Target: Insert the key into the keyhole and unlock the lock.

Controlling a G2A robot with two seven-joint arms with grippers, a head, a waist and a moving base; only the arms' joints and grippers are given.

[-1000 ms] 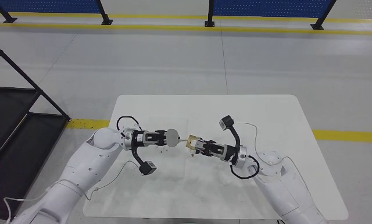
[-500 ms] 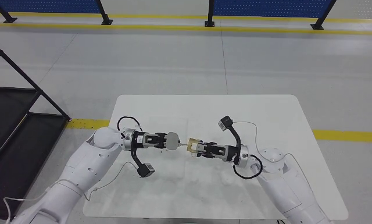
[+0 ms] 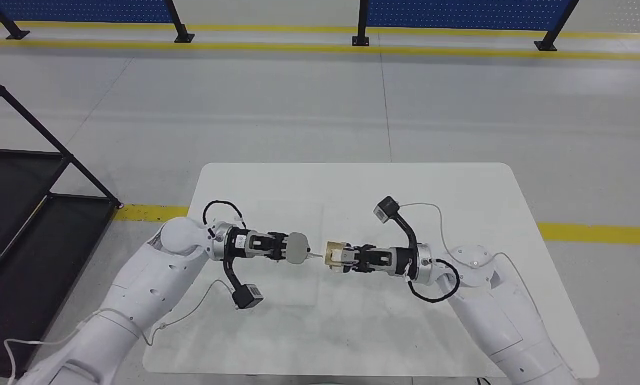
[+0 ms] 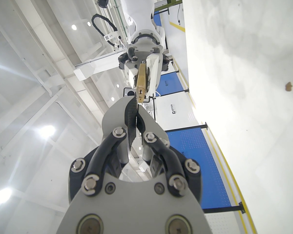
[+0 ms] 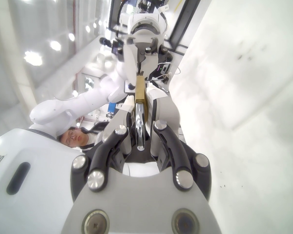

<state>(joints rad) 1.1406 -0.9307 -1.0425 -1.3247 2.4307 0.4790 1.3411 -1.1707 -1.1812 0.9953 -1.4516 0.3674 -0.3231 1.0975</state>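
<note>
Top view, left claw [image 3: 299,248] pinching key [image 3: 316,252], right claw [image 3: 343,256] gripping lock [image 3: 332,252]

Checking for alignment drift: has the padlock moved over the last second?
Yes. Seen from above, the padlock has shifted slightly away from the far edge of the table, toward the near one.

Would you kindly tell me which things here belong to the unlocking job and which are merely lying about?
Job: key, in the left gripper; padlock, in the right gripper.
Lying about: small brown scrap on the table; black rack; blue barriers.
</note>
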